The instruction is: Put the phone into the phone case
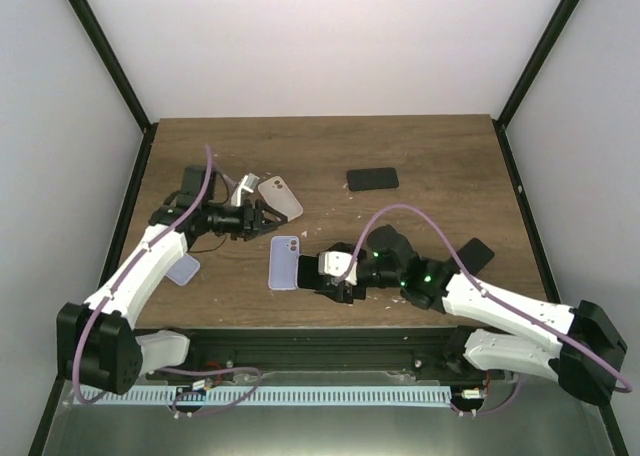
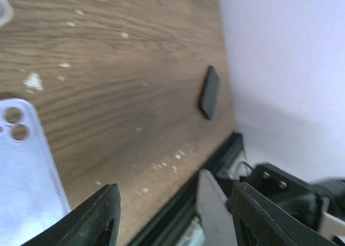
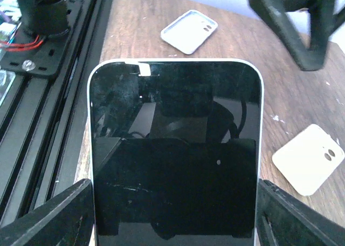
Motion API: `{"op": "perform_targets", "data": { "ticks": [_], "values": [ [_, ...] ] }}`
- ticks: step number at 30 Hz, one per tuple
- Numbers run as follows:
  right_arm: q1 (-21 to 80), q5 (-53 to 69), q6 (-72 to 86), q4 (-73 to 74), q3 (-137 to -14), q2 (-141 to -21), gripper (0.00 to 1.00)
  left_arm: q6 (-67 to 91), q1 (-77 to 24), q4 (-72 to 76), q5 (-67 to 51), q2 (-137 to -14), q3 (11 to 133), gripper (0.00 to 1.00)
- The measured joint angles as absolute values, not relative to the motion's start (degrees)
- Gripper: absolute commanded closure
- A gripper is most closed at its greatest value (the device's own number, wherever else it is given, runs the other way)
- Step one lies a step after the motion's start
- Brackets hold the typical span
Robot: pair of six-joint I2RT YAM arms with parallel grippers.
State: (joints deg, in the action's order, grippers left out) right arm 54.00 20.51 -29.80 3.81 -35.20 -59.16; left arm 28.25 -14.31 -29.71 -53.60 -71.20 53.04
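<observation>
My right gripper [image 1: 338, 272] is shut on a white-edged phone [image 3: 175, 149] and holds it by its long sides, dark screen toward the wrist camera, well above the table's front part. The phone shows dark in the top view [image 1: 322, 270]. A lavender phone case [image 1: 285, 263] with two camera holes lies flat just left of the held phone and shows in the left wrist view [image 2: 24, 176]. My left gripper [image 1: 262, 219] is open and empty [image 2: 178, 219], above the table behind that case.
A beige case [image 1: 281, 197] lies by my left gripper, also in the right wrist view [image 3: 308, 159]. Another pale case [image 1: 183, 269] lies near the left front edge [image 3: 189, 31]. A black phone [image 1: 372, 179] lies mid-table and a black slab [image 1: 476, 253] at the right.
</observation>
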Motion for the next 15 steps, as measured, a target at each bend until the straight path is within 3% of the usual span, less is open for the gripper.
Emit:
{"op": "perform_targets", "data": {
  "ticks": [12, 15],
  "values": [
    [54.1, 21.4, -45.7, 6.2, -40.9, -66.5, 0.54, 26.4, -19.8, -34.7, -60.6, -65.3, 49.3, 0.42],
    [54.1, 21.0, -46.7, 5.9, -42.0, -68.1, 0.54, 25.9, -20.2, -36.0, -60.4, -64.6, 48.1, 0.5]
  ]
}}
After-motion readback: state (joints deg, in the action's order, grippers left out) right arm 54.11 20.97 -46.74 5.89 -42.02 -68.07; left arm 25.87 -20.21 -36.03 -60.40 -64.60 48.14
